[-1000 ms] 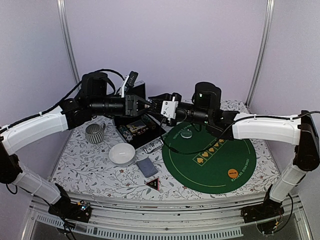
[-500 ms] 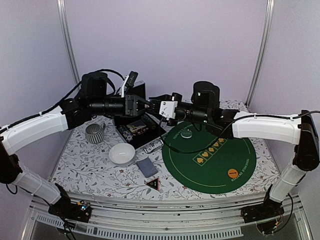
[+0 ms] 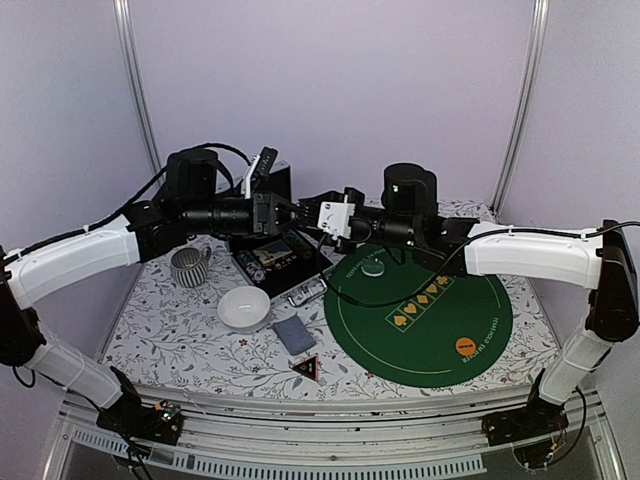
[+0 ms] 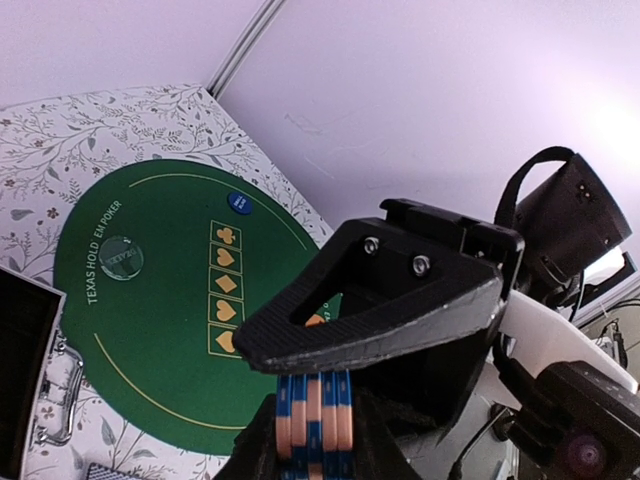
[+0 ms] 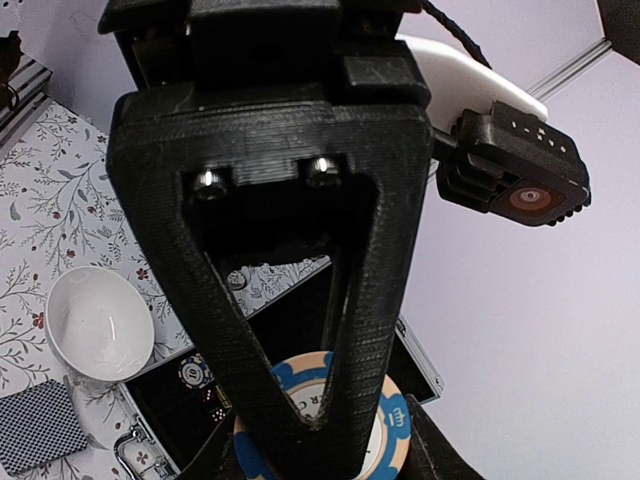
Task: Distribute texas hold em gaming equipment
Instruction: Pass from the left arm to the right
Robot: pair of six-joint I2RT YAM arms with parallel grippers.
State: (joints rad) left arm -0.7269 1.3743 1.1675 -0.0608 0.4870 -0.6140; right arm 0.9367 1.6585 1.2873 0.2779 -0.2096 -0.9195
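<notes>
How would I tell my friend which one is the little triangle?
On the flowery table, look just left of the round green mat, at the near edge. The triangle lies near the grey-blue cards: black, red-edged, the only pointed piece.

A: Lanes as I see them from the desk. Rear centre, mid-air: left gripper (image 3: 293, 211) and right gripper (image 3: 312, 208) meet tip to tip on a stack of poker chips (image 4: 315, 420), both forearms level above the open black case (image 3: 272, 257). Straight drop into the case is blocked.

B: I read the same. Left side cluttered low: grey ribbed mug (image 3: 190, 266), white bowl (image 3: 244, 308), card deck (image 3: 293, 333), black triangle (image 3: 306, 368), strung diagonally toward the front.

A: Green felt mat (image 3: 430, 310): near half open, only the orange disc (image 3: 465, 346) at its front edge; pale disc (image 3: 373, 267) by the far edge.

B: Front-left tablecloth (image 3: 170, 340): bare strip.
</notes>
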